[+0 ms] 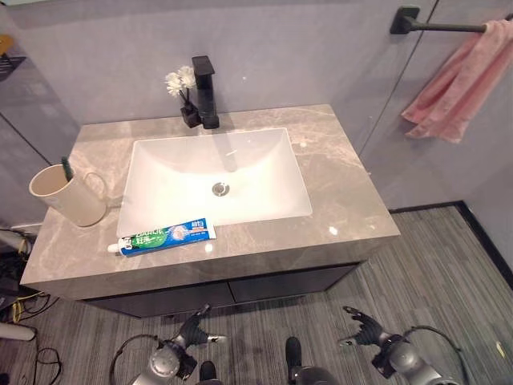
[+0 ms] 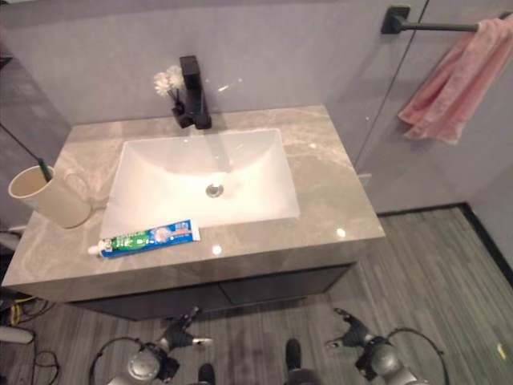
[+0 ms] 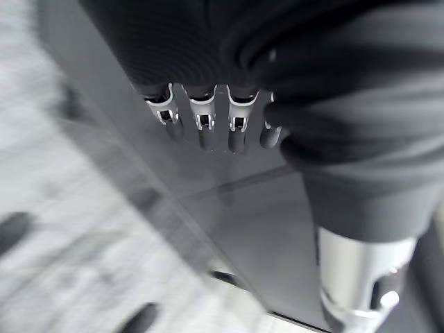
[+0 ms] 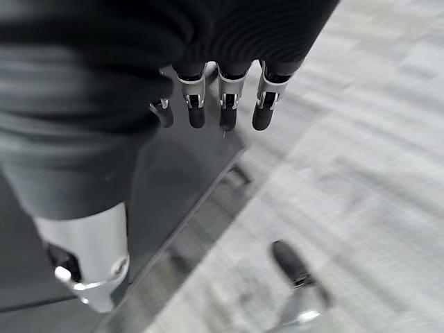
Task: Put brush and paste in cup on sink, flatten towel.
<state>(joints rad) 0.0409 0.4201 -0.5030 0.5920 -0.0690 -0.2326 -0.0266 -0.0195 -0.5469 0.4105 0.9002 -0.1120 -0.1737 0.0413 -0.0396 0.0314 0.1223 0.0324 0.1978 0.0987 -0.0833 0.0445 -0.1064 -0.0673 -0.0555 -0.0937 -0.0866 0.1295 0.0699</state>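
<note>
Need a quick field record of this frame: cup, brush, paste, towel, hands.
cup: cream cup, upright on the countertop, on the robot's left of the basin
brush: green toothbrush, standing in the cup
paste: toothpaste tube, flat on the front edge of the countertop, not in the cup
towel: pink towel, bunched on the wall rail
left robot hand: low, open, empty
right robot hand: low, open, empty

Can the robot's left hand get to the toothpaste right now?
Probably yes. The toothpaste lies by itself near the counter's front edge, nothing on it. The left hand, open and empty, hangs below in front, so it must lift first.
</note>
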